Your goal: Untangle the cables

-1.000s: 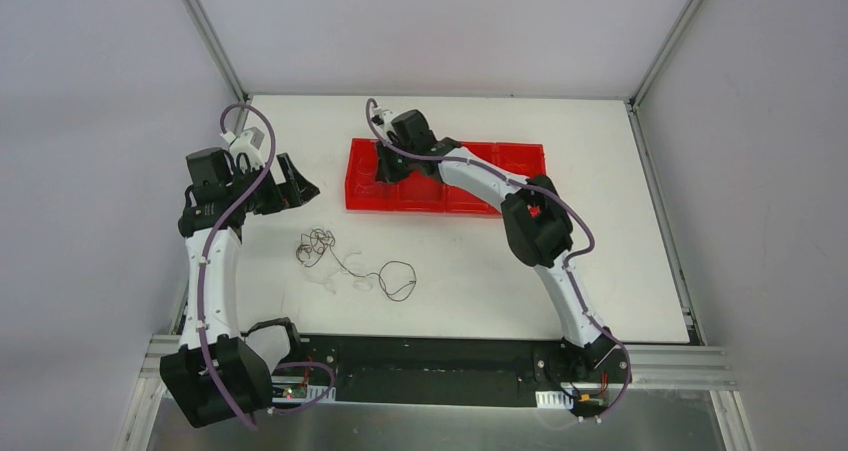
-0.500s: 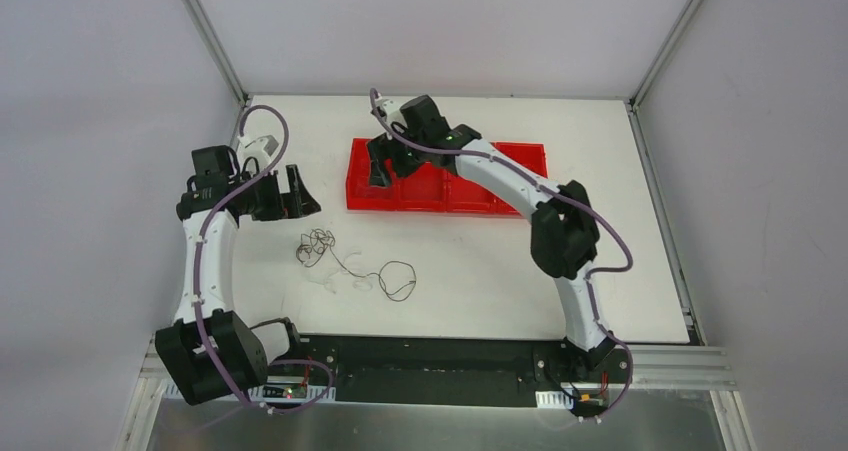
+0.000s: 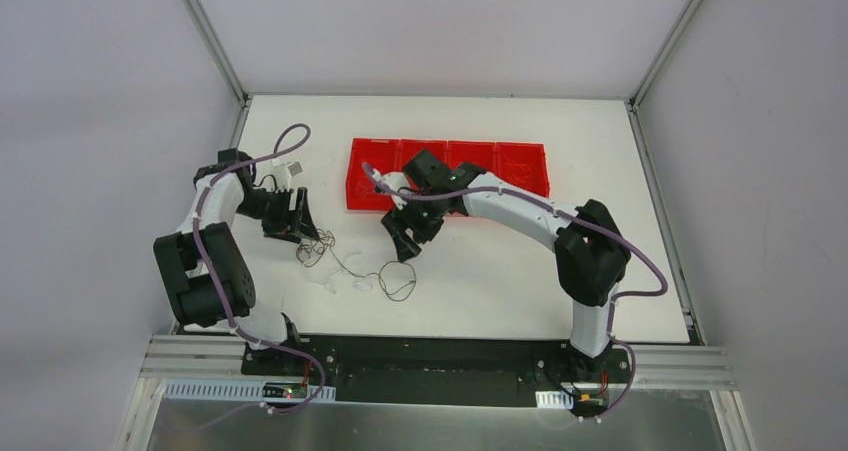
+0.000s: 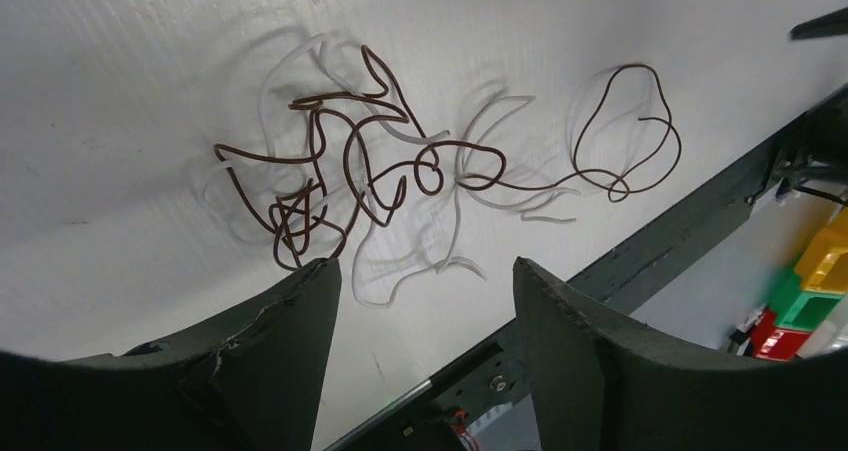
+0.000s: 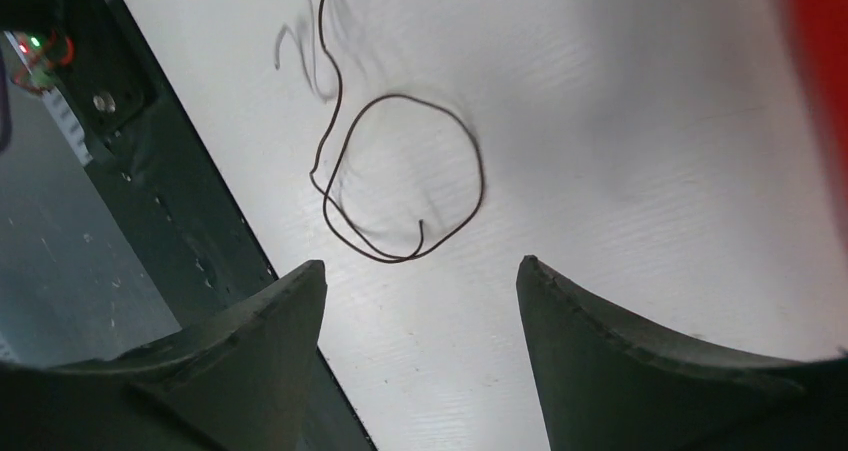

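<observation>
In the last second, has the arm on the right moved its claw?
Yes. The right gripper left the red tray, moving downward in the top view. It now hangs open near the dark cable loop.

the cables [image 3: 316,249] lie on the table [image 3: 620,251], left of centre and toward the near edge. the left gripper [image 3: 303,233] is just behind their tangled left end, the right gripper [image 3: 405,247] just behind their right loop. the row of bins [image 3: 500,147] stands behind both.
</observation>
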{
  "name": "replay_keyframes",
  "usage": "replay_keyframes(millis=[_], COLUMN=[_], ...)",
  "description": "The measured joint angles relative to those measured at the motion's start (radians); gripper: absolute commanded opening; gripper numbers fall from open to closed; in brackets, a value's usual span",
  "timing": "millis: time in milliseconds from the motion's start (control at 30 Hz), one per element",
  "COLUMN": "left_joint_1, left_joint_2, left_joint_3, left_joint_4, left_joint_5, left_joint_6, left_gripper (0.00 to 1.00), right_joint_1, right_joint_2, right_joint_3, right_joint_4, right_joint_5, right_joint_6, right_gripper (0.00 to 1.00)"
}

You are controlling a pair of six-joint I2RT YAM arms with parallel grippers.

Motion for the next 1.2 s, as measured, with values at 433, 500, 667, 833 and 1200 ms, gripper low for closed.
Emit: replay_keyframes(millis=[433, 500, 667, 833, 1200], left_joint_1=[0.0, 0.0, 0.0, 0.0, 0.0], left_joint_2=[0.114, 0.127, 0.156, 0.155, -0.227], left_joint_3=[-0.031, -0.032, -0.032, -0.032, 0.109], left_joint_4=[0.146, 0.163, 0.188, 0.191, 0.154], left_joint_5=[0.008, 0.021, 0.03, 0.06, 0.119], left_joint_6=[-0.189, -0.214, -0.248, -0.281, -0.389], left_gripper=[0.37, 0.36, 0.23, 0.0, 0.0], right_joint_1=[0.212, 0.231, 0.275, 0.292, 0.162], right_joint_2=[0.182, 0.23, 0.307, 0.32, -0.004], right_joint_3=[-0.005, 0.025, 0.117, 0.113, -0.326], right_joint_4=[0.183, 0.203, 0.25, 0.265, 0.203], right_joint_5=[0.179, 0.213, 0.284, 0.34, 0.364], right_joint_6=[0.044, 0.041, 0.025, -0.013, -0.086], right_gripper=[0.71, 0.71, 0.6, 0.12, 0.0])
